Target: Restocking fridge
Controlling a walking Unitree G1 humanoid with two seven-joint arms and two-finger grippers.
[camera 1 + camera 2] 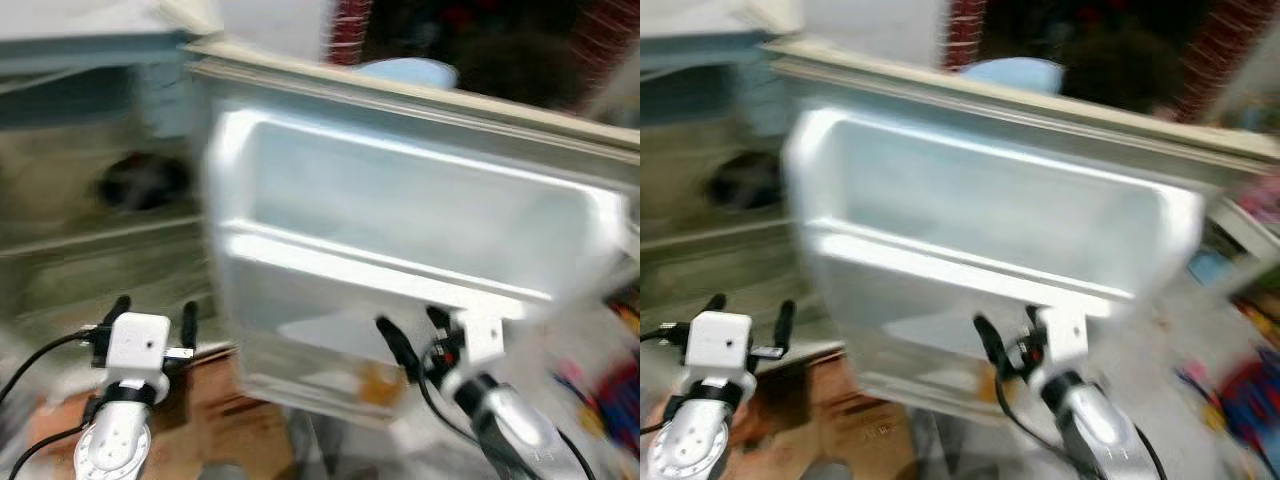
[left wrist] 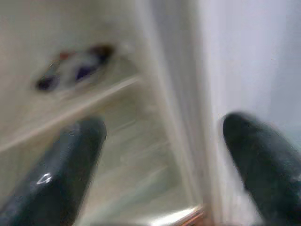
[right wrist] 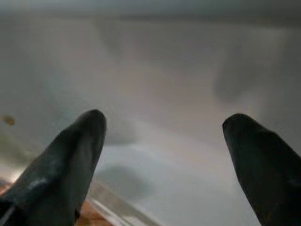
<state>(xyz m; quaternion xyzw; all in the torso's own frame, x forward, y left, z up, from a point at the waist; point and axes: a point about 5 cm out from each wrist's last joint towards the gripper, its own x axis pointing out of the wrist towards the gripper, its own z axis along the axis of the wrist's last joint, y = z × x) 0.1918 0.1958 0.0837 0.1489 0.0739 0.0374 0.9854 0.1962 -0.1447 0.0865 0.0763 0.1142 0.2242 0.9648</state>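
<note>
The white fridge door [image 1: 420,220] stands open in front of me, its inner side with moulded shelves facing me; the picture is blurred. To its left the fridge interior [image 1: 90,230] shows pale shelves and a dark item [image 1: 140,182] on one of them. My right gripper [image 1: 412,330] is open, held close to the door's lower shelf, nothing between its fingers. My left gripper [image 1: 155,312] is open and empty, low in front of the fridge interior near the door's hinge edge. In the left wrist view the dark item [image 2: 75,68] lies on a shelf beyond the fingers.
A brown cardboard box [image 1: 210,415] sits on the floor below the left arm. Colourful clutter [image 1: 600,380] lies on the floor at the right. A red brick wall [image 1: 350,30] and a light blue object [image 1: 405,70] show behind the door's top edge.
</note>
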